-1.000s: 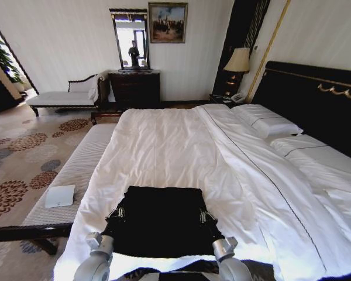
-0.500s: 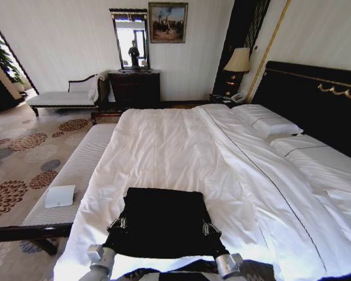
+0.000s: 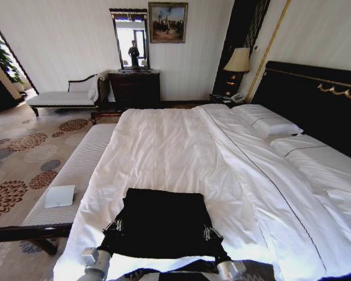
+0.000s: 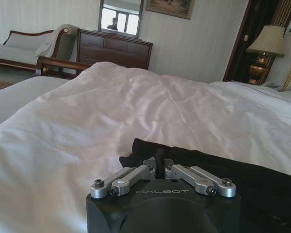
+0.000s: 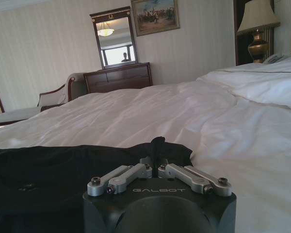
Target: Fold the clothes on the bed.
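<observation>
Jaws of both grippers — left gripper [image 3: 113, 226], right gripper [image 3: 212, 234] — clenched on the clothes [image 3: 162, 221], drawn nearer.

Striped wallpaper, dark dresser [image 3: 134, 88] under mirror [image 3: 130, 38], floral carpet [image 3: 23, 146]

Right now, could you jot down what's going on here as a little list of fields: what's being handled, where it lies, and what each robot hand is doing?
Item: black soft fabric top, lying flat
Location: near edge of the large white-sheeted bed
Left gripper: fingers pinched on the top's near left edge
Right gripper: fingers pinched on the top's near right edge
Beside bed: pale upholstered bench on the robot's left, carrying a white folded card
</observation>
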You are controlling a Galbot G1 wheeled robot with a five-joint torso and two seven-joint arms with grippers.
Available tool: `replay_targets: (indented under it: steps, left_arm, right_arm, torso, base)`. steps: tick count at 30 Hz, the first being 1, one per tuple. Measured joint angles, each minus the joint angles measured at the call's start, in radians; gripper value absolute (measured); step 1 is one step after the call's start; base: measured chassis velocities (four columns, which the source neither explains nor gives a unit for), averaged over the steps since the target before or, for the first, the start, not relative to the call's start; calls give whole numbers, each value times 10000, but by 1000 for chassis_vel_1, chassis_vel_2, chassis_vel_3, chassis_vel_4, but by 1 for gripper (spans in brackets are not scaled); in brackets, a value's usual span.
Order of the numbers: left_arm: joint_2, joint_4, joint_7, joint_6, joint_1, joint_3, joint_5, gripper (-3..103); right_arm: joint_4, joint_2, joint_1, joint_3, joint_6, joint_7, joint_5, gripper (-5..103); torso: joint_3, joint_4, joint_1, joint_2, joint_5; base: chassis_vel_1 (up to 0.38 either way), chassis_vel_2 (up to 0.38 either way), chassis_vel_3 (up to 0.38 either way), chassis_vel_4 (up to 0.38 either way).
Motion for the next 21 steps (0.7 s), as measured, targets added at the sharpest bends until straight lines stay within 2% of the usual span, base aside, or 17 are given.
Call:
replay_targets:
  steps: [15, 21]
  left_arm:
    - [-70, -90, 199, -154, 651, -136, -23, 3]
    - [-119, 53, 200, -187, 559, -122, -61, 3]
  right_arm:
    - [-244, 198, -457, -22, 377, -21, -92, 1]
    - [-421, 230, -425, -17, 460, -21, -142, 1]
  torso:
    - [0, 1, -1, 0, 1]
    - [0, 0, 0, -1, 0]
  base:
    - [0, 0, 0, 0]
    - [0, 0, 0, 0]
